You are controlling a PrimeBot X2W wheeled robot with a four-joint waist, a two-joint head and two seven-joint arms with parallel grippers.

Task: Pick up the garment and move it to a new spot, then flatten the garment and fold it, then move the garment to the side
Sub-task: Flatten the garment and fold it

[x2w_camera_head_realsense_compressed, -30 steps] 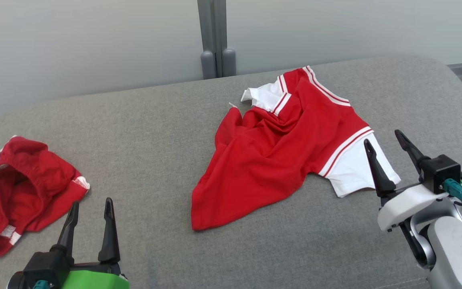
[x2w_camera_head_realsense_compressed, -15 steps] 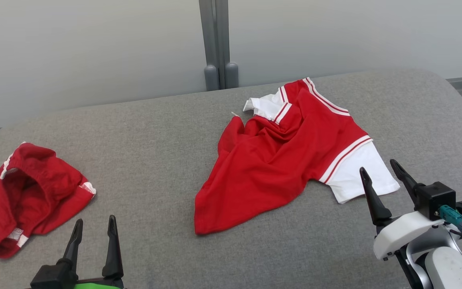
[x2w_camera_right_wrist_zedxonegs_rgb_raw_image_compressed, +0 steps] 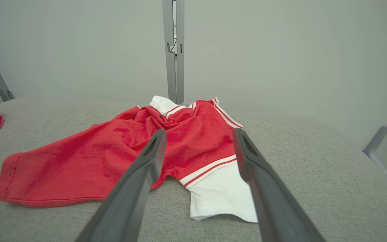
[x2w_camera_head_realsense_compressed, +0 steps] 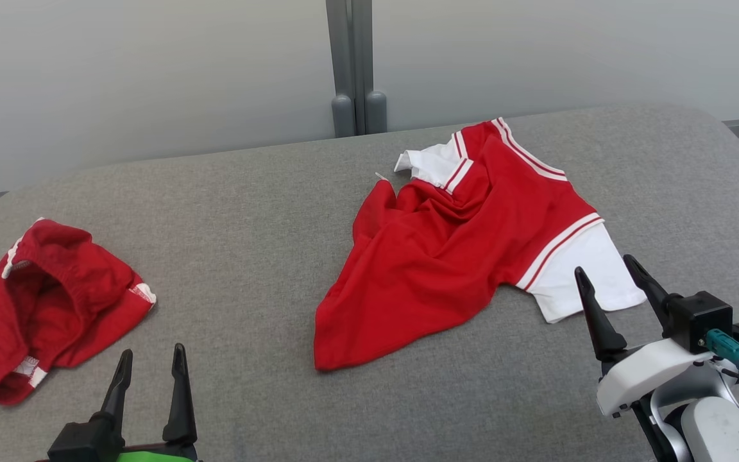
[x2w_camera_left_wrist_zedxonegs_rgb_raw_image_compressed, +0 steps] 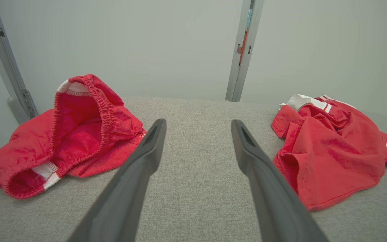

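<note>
**A:** Where is the garment to be found?

**B:** The red shirt (x2w_camera_head_realsense_compressed: 446, 256) is seen lying crumpled on the grey fabric bench (x2w_camera_head_realsense_compressed: 241, 212), right of the middle. Its red hem is drawn out toward the near left, and one white sleeve (x2w_camera_head_realsense_compressed: 562, 289) is spread flat at the near right.

**A:** How is the right pincer held?

**B:** The right pincer (x2w_camera_head_realsense_compressed: 603, 264) is seen with its two dark fingers spread apart and nothing gripped between them. It is poised at the near edge of the white sleeve; the cloth is not touched. In the right wrist view the sleeve is framed between the fingers.

**A:** And the left one?

**B:** The left pincer (x2w_camera_head_realsense_compressed: 152, 350) is likewise held apart and empty, over bare bench at the near left. It is placed between the shirt and the red shorts (x2w_camera_head_realsense_compressed: 49, 308), which are bunched near the bench's left edge, well apart from the shirt.

**A:** What is seen behind?

**B:** A grey post (x2w_camera_head_realsense_compressed: 353, 64) is seen against a pale wall (x2w_camera_head_realsense_compressed: 151, 77) beyond the far edge.
</note>
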